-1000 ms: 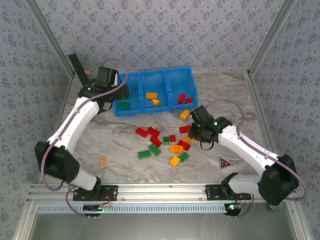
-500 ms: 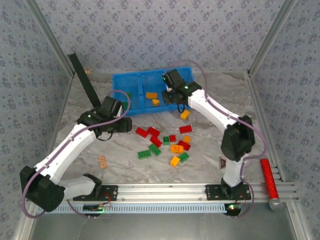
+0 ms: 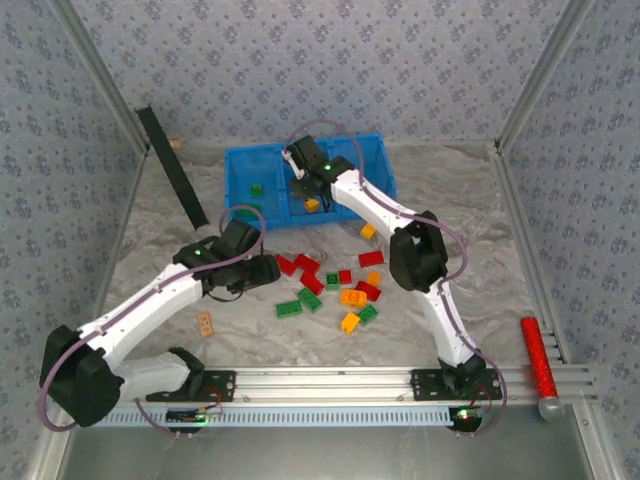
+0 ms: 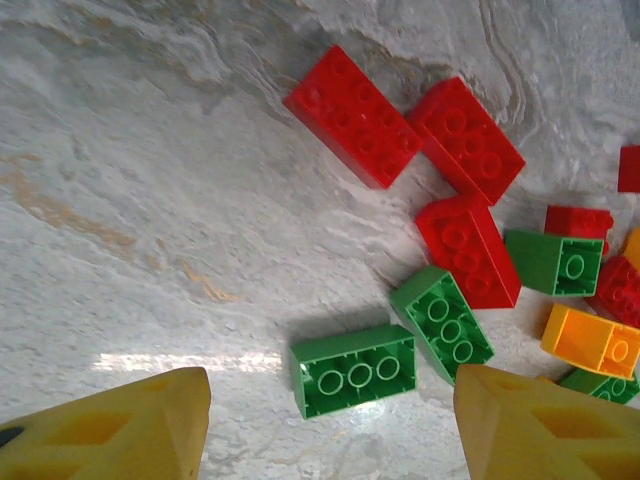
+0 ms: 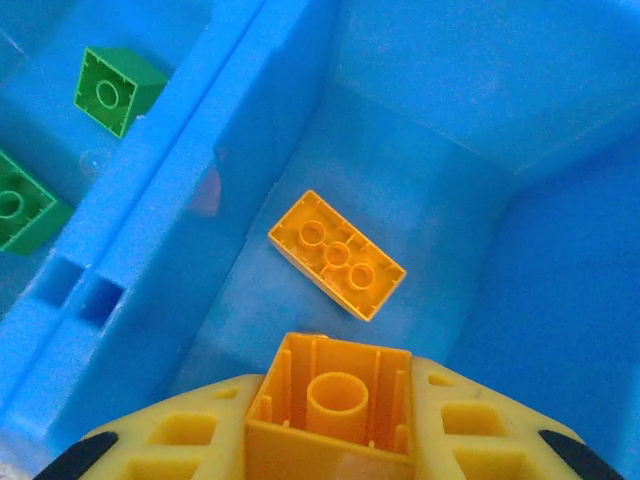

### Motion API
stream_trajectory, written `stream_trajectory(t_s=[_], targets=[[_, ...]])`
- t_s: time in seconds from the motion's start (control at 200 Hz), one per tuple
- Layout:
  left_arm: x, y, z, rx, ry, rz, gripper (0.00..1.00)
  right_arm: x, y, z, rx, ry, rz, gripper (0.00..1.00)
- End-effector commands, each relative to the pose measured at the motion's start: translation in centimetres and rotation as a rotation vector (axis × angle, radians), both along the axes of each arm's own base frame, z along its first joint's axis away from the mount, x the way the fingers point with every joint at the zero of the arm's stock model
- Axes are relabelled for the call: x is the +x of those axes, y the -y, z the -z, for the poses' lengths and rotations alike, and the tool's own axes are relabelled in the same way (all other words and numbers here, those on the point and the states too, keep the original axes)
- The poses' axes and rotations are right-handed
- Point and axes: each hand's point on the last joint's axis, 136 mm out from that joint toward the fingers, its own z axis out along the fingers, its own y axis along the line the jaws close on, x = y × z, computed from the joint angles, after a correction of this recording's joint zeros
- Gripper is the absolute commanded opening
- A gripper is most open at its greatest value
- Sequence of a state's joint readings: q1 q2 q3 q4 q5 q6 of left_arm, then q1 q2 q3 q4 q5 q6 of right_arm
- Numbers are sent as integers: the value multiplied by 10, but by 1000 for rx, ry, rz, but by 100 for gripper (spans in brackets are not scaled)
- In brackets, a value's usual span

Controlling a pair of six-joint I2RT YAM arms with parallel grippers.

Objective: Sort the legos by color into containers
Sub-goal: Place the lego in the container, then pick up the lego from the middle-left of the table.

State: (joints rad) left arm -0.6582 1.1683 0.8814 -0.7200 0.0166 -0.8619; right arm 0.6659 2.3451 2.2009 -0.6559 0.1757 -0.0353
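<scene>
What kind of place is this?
Probably a robot test cell, not a home: patterned wall panels in an aluminium frame enclose a marble-look table, with left arm and right arm bolted to a rail.

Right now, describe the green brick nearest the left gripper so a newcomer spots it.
Find the blue bin, then the loose brick pile on the table before it. The green brick sits at the pile's near-left corner, close by the left gripper; it is the leftmost green one, with bare table on its left.
</scene>
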Motion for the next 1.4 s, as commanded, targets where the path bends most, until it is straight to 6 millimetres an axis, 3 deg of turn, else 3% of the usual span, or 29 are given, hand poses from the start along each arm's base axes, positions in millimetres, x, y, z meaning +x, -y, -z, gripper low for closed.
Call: stream_trajectory(t_s=[0.0, 0.165, 0.335, 0.685, 0.845, 1.099, 1.399], targets=[[-8, 15, 9, -11, -36, 22, 65, 1, -10, 13, -21, -21, -52, 28], [-25, 18, 28, 49, -105, 55, 65, 3, -13, 37, -42, -52, -68, 31], [-40, 17, 39, 40, -183, -29, 66, 4, -12, 55, -62, -72, -71, 35], [-68, 21, 50, -19, -449, -369, 65, 6, -10, 53, -78, -54, -80, 43], [-65, 23, 47, -56, -444, -509, 66, 8, -7, 39, -63, -28, -81, 52], [-63, 24, 50, -65, -417, -701, 67, 7, -7, 9, -25, 14, -106, 54], [-51, 41, 57, -126, -377, -818, 69, -12, 0, -55, 52, 118, -149, 61]])
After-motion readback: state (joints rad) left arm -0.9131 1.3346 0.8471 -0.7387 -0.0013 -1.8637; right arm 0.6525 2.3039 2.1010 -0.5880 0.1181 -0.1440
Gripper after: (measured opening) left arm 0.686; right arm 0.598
